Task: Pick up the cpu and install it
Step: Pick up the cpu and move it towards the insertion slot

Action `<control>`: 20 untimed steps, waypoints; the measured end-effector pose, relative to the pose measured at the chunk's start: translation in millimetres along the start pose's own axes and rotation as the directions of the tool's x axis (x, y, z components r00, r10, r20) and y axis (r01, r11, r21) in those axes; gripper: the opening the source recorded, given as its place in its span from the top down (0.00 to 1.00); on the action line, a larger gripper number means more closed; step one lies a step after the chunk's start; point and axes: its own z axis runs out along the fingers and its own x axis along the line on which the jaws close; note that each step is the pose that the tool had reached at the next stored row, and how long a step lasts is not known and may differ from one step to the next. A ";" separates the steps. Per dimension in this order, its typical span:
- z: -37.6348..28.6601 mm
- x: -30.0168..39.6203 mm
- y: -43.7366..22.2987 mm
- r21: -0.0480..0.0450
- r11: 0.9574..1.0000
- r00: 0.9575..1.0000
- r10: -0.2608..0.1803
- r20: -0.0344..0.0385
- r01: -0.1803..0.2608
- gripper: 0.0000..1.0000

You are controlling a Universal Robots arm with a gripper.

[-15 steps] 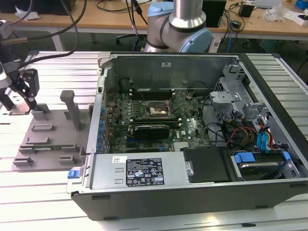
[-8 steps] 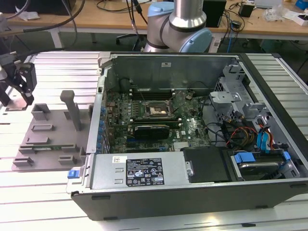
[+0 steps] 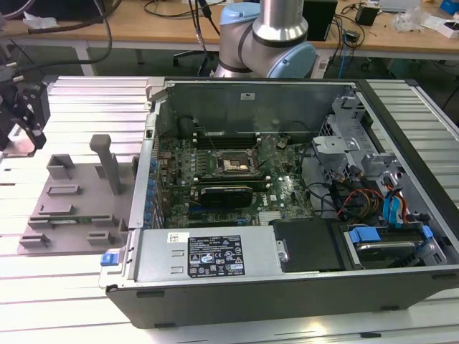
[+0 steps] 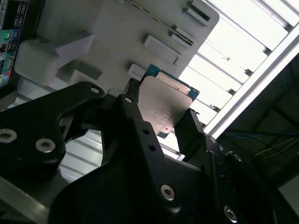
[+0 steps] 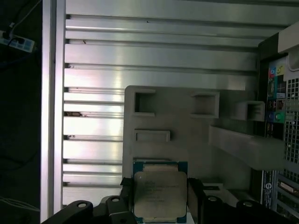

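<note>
- 2 fingers of the claw clamp the cpu by opposite edges.
- Grey tray lies beneath, on the slatted surface.

Matt silvery metal top on the cpu, dull grey tray, probably plastic, ribbed metal desk gleaming glossy.

Arm silver tube, pale-blue joint caps; jaws matte black, angular, silver screw heads.

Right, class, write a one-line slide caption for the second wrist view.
The gripper holds the cpu by opposite edges, grey tray beyond.
</note>
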 end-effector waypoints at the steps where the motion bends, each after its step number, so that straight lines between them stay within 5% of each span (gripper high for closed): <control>1: -2.8 -0.1 -0.1 0.000 1.000 1.000 0.000 0.000 0.000 0.45; 20: -45.2 -1.2 -1.6 0.001 1.000 1.000 0.000 0.000 0.000 0.45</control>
